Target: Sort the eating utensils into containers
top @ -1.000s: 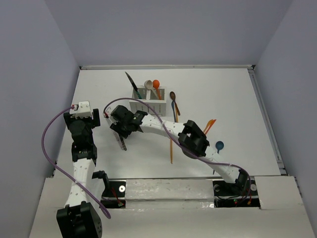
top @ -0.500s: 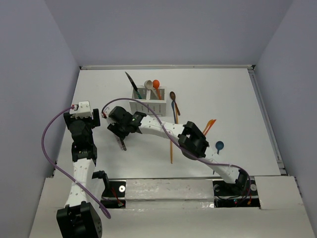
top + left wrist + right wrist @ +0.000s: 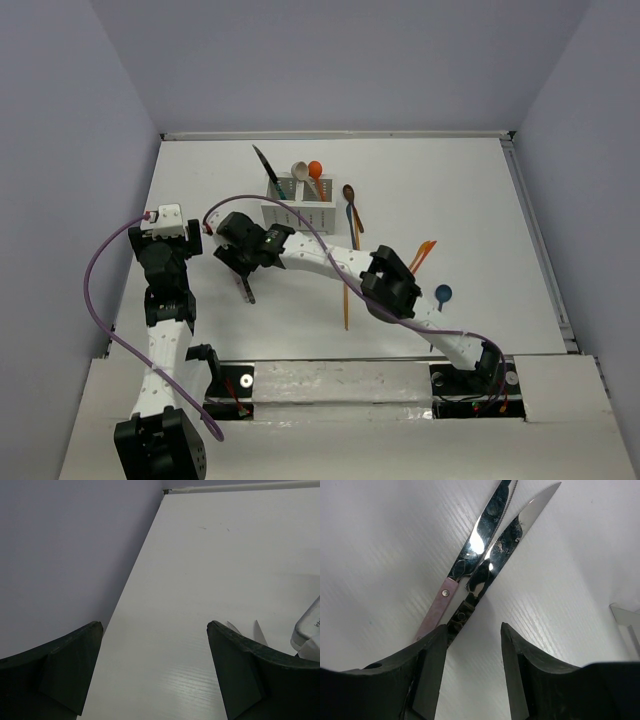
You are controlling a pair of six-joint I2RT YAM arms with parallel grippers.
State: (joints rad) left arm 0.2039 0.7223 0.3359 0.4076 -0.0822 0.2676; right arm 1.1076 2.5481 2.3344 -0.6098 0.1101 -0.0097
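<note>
The white caddy (image 3: 298, 213) stands at the back centre with a black knife (image 3: 262, 165), a white spoon (image 3: 299, 172) and an orange spoon (image 3: 315, 170) in it. My right gripper (image 3: 241, 268) hangs open just in front of it, low over two knives lying side by side: a pink-handled knife (image 3: 438, 605) and a black-handled knife (image 3: 492, 562). The black handle runs under the left finger (image 3: 427, 670); nothing sits between the jaws of the right gripper (image 3: 472, 630). My left gripper (image 3: 155, 625), seen from above (image 3: 166, 228) at the left, is wide open over bare table.
A brown spoon (image 3: 349, 195), a blue utensil (image 3: 352, 228), a long orange utensil (image 3: 346, 295), an orange fork (image 3: 425, 252) and a dark blue spoon (image 3: 442, 294) lie right of the caddy. The side wall (image 3: 65, 555) runs close beside the left gripper. The caddy's corner (image 3: 625, 617) shows right of the knives.
My right gripper has shifted slightly left over the two knives, staying open. The left arm has not moved.
</note>
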